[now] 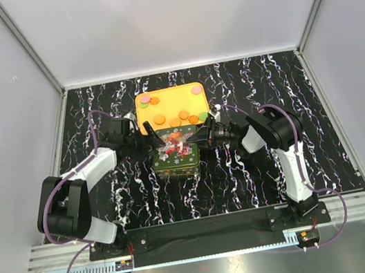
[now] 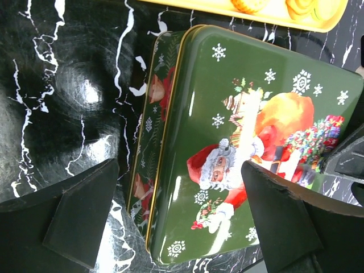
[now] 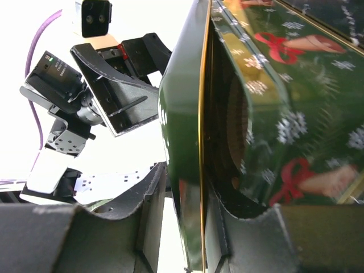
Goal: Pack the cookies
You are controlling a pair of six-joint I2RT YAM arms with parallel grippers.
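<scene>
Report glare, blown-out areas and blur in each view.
Top view: evenly lit and sharp. Left wrist view: glare streaks on the tin lid and a sheen on the table. Right wrist view: background blown out white.

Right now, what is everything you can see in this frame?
cookies: several, too small to count exactly; mostly orange, a few pink and green; on the tray
tray: one, yellow-orange, far middle of the table
tin: one, green with Christmas pictures, just in front of the tray
lid: one, green with a Santa picture, on top of the tin, one edge lifted off it in the right wrist view
table: one, black with white veins, under everything
left gripper: one, black, open, fingers spread over the lid
right gripper: one, black, at the tin's right side, opening at the lid's rim
</scene>
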